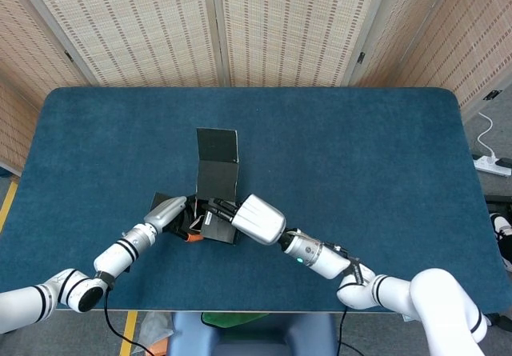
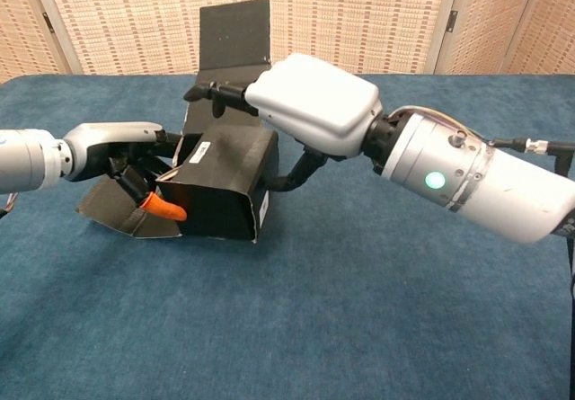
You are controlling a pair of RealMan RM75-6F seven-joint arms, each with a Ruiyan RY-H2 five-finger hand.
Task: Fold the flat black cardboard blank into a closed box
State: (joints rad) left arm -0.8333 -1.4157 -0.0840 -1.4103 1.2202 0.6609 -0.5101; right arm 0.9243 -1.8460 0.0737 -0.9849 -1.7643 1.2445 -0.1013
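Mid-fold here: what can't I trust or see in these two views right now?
- Head view: the right hand covers the box top, so finger contact there is hidden.
- Chest view: the left hand reaches behind the box's open end; its grip is unclear.
- Chest view: the box's far side is hidden by the box itself.

The right hand [image 2: 310,103] has a glossy white, rounded shell back and black fingers [image 2: 211,90]; behind it, a silver cylindrical wrist bears a glowing green light. The left hand [image 2: 121,144] is silver-grey with black fingers and one orange fingertip.
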